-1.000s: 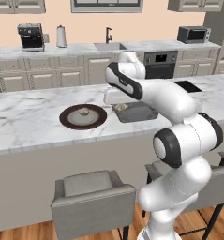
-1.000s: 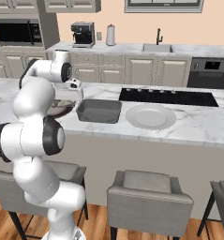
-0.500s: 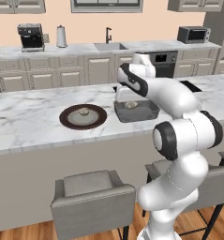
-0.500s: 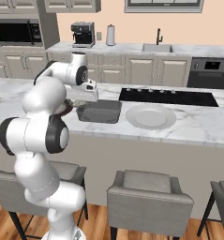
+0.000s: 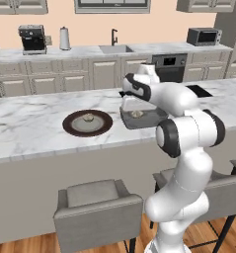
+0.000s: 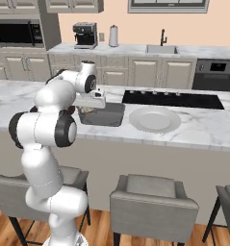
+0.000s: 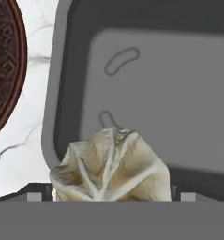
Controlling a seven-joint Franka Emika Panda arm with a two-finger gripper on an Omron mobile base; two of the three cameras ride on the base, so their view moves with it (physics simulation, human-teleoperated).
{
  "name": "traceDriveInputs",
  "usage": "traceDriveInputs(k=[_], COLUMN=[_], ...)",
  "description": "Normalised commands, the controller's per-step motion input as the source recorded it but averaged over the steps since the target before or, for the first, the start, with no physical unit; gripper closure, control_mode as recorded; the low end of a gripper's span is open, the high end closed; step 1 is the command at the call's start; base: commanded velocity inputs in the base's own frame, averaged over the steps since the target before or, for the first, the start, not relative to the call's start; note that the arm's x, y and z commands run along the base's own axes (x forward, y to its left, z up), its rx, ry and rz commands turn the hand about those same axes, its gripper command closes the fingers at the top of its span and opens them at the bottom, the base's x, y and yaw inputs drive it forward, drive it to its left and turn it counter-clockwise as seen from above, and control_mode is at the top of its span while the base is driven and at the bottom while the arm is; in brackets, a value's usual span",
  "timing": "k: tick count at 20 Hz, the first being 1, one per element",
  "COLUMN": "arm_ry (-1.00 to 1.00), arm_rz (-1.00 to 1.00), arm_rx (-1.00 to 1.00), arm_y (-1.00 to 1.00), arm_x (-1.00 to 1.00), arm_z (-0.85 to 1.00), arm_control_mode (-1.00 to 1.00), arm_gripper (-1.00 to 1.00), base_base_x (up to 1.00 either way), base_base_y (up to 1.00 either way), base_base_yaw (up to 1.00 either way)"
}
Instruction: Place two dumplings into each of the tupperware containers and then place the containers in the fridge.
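A long marble counter (image 5: 30,128) runs across the kitchen, and the white arm (image 5: 188,133) reaches over it from the near side. On the counter sit a dark brown plate (image 5: 87,123), a grey tupperware container (image 5: 141,118) just to the right of that plate in the left base view, and a white plate (image 6: 155,119) beyond the tub in the right base view. The gripper (image 5: 134,105) hangs directly above the container, its fingers closed on a dumpling held between them. In the hand view the container (image 7: 146,89) has its grey floor and rounded rim below the camera, with the edge of the dark brown plate (image 7: 5,70) at the left. One dumpling (image 7: 112,166), pale and pleated, is held in the gripper over the tub, near its wall. A second dumpling (image 5: 88,117) rests in the middle of the dark brown plate, well apart from the gripper.
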Motion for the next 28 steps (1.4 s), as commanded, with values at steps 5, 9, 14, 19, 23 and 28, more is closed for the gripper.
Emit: traceDriveInputs(k=[5,9,14,19,23,28], arm_ry=[0.06,0.05,0.03,0.03,0.03,0.02], arm_rz=[0.0,0.0,0.0,0.0,0.0,0.0], arm_rx=[0.0,0.02,0.01,0.0,0.0,0.0], arm_y=[0.0,-0.01,-0.05,0.0,0.0,0.01], arm_x=[0.27,0.54,0.32,0.02,0.0,0.0], arm_z=[-0.19,-0.03,-0.31,-0.03,0.0,-0.01], arm_control_mode=[-1.0,-1.0,-1.0,-1.0,-1.0,-1.0], arm_gripper=[1.0,1.0,-1.0,-1.0,-1.0,-1.0], base_base_x=[0.0,0.0,0.0,0.0,0.0,0.0], base_base_y=[0.0,0.0,0.0,0.0,0.0,0.0], base_base_yaw=[0.0,0.0,0.0,0.0,0.0,0.0])
